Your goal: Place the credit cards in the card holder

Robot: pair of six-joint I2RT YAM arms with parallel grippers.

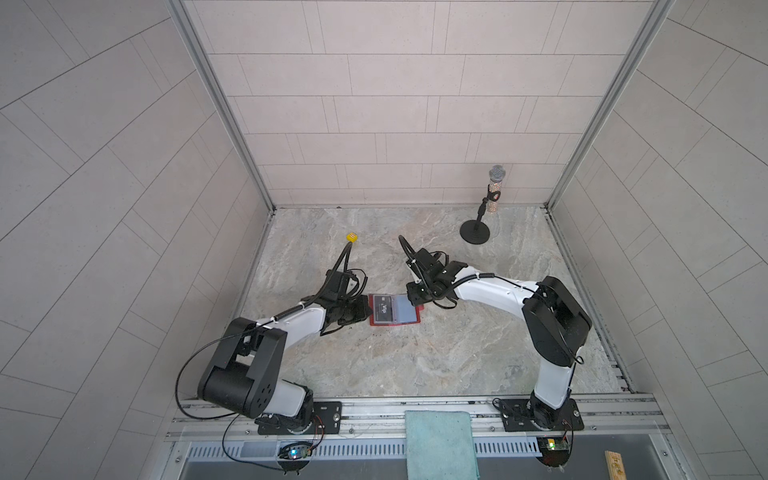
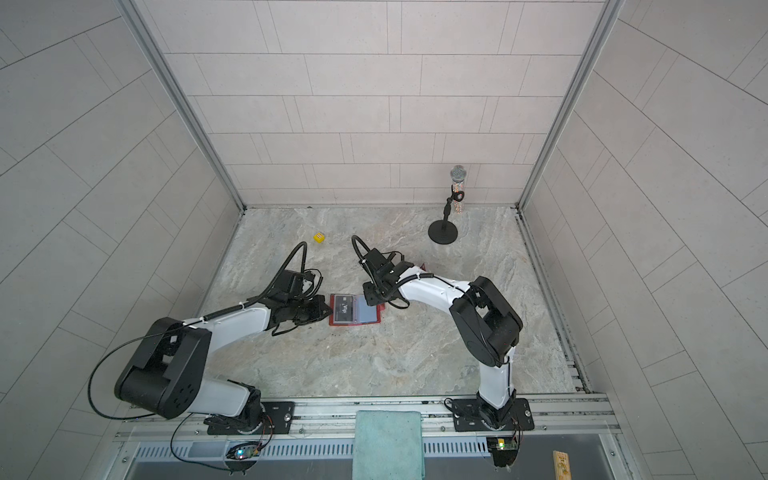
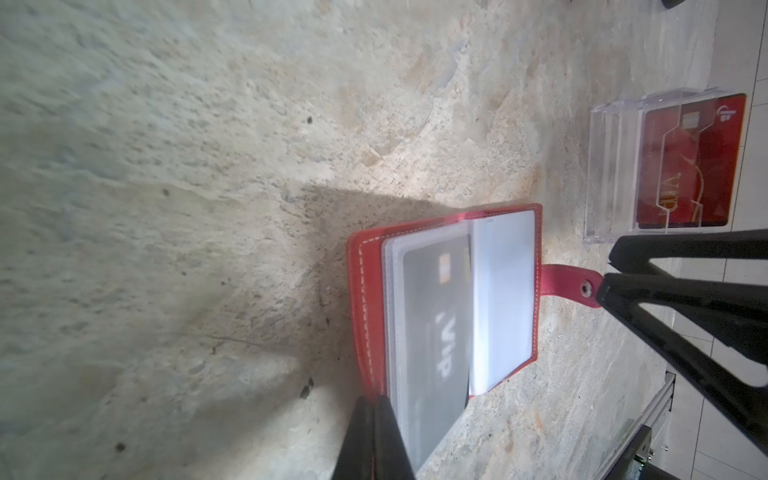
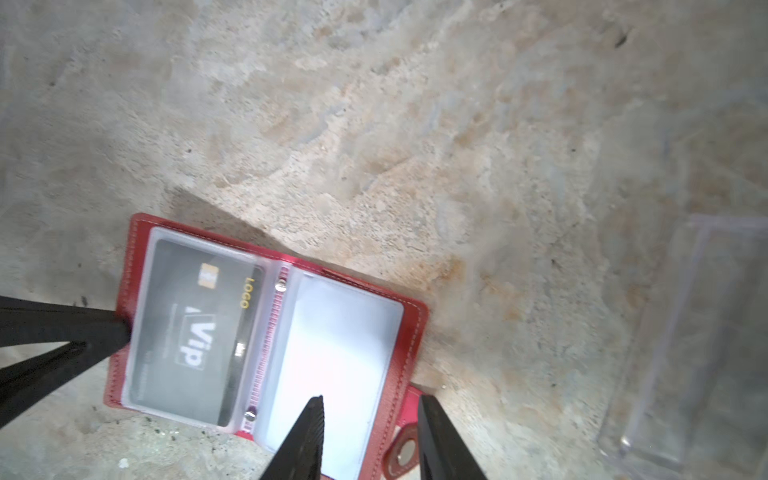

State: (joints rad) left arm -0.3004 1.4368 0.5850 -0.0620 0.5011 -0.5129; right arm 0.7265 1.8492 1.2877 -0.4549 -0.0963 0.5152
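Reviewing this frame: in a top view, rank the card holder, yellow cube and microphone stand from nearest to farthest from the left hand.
Measured from the left hand:
1. card holder: lying open, its left edge pinched by that hand.
2. yellow cube: behind the hand, toward the back wall.
3. microphone stand: far off at the back right.

Pale grey tiled walls (image 1: 395,104) on three sides, aluminium corner posts (image 1: 224,108), beige-grey marbled stone worktop (image 1: 415,361), soft even light.

I read the card holder (image 4: 413,336) as red stitched leather-look material, its sleeves (image 4: 336,353) as glossy clear plastic. The desk (image 4: 374,124) is matt and stone-patterned, and the stand (image 3: 615,166) is black.
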